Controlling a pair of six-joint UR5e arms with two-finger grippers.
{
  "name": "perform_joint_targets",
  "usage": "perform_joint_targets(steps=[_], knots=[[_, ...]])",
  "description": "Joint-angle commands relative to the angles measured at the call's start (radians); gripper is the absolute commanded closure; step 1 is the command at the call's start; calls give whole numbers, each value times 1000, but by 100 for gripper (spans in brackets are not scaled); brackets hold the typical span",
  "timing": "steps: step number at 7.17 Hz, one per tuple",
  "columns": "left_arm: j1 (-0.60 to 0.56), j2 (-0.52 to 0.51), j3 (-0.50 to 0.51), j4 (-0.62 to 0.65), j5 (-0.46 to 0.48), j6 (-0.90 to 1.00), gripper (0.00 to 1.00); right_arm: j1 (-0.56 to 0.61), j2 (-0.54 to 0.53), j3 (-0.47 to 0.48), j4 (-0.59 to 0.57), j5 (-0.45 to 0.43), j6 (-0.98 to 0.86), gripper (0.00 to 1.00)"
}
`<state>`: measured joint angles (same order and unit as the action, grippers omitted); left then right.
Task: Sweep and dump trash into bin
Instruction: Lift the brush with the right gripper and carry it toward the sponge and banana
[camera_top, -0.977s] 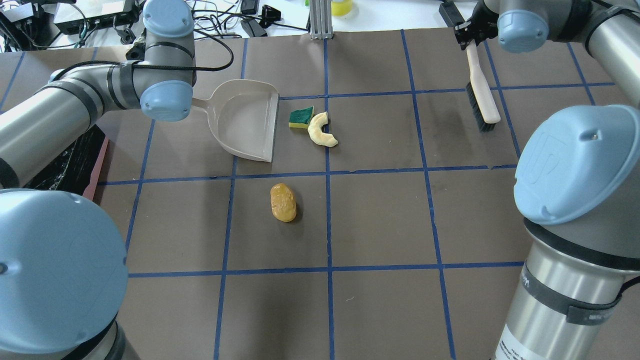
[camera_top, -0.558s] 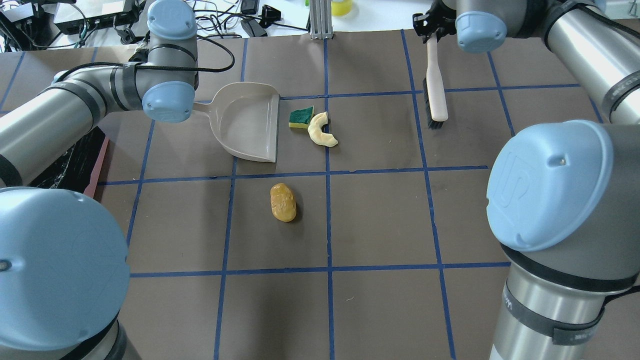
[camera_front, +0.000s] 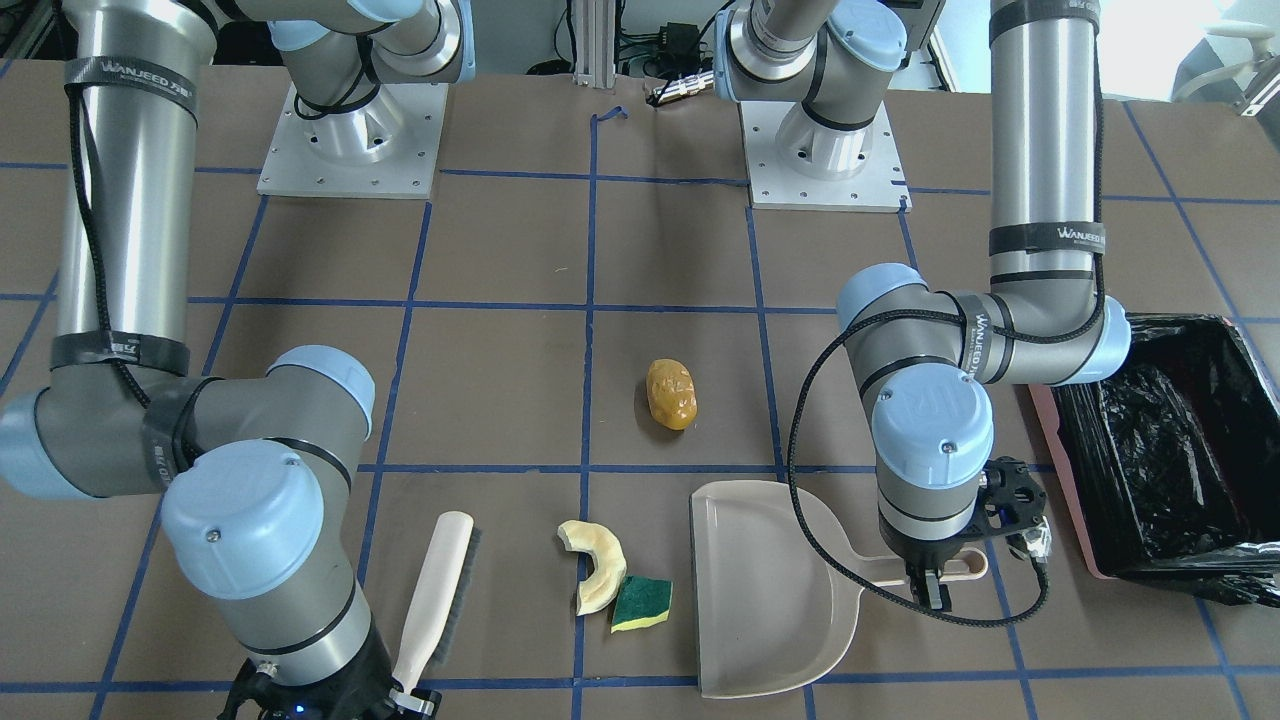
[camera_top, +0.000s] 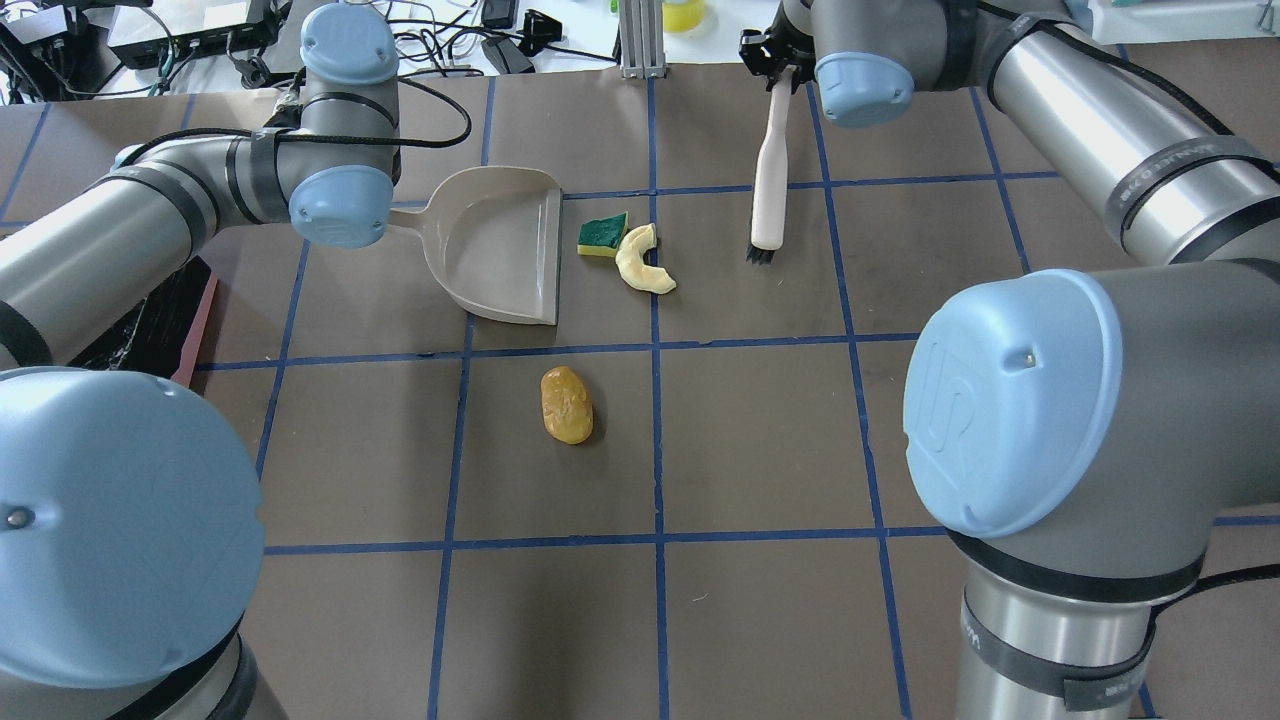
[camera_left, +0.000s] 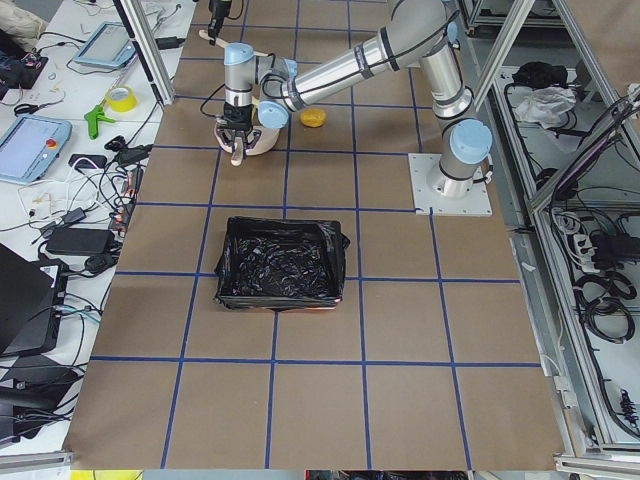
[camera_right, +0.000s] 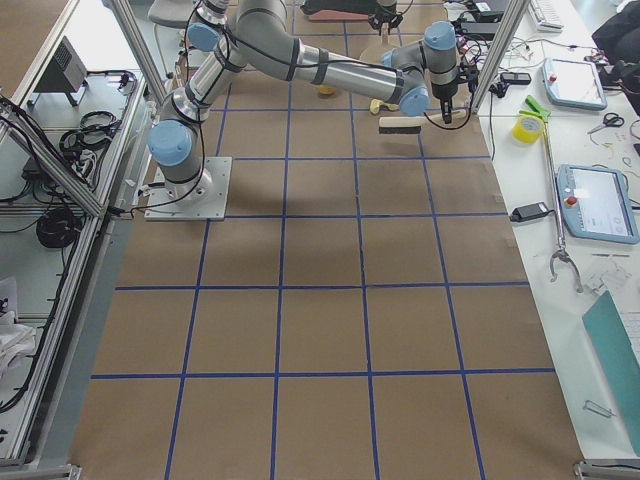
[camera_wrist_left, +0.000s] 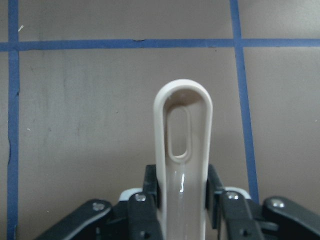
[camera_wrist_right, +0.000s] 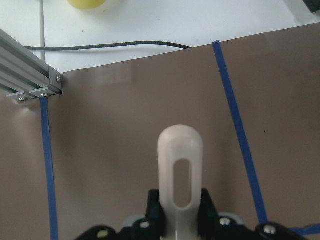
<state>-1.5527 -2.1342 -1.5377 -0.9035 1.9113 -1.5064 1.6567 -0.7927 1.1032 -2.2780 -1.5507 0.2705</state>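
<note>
Brown table (blue grid) adjoins cluttered bench.

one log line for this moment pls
left claw: shut on dustpan handle | right claw: shut on brush handle | sponge piece, crescent slice, potato-like lump: on table, unswept | dustpan: empty

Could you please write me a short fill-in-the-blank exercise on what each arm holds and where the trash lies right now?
1. The left gripper has its fingers shut on the handle of the beige ____.
2. The right gripper holds a ____ by its handle.
3. The potato-like lump lies alone, while the sponge piece rests against the pale ____ slice.
4. The bin is lined with a ____ plastic bag.

Missing words: dustpan; brush; crescent; black.
</note>
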Motion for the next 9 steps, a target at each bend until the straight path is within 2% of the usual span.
perform_joint_targets(steps=[1, 6, 8, 9], knots=[[0, -6, 1, 0, 0, -2, 100, 28, 32, -32, -1, 0, 58, 100], [0, -12, 1, 1, -1, -3, 100, 103, 78, -43, 106, 12, 74, 100], [0, -12, 1, 1, -3, -2, 100, 127, 104, -78, 94, -2, 135, 100], [0, -10, 1, 1, -3, -2, 100, 130, 122, -115, 51, -23, 186, 100]])
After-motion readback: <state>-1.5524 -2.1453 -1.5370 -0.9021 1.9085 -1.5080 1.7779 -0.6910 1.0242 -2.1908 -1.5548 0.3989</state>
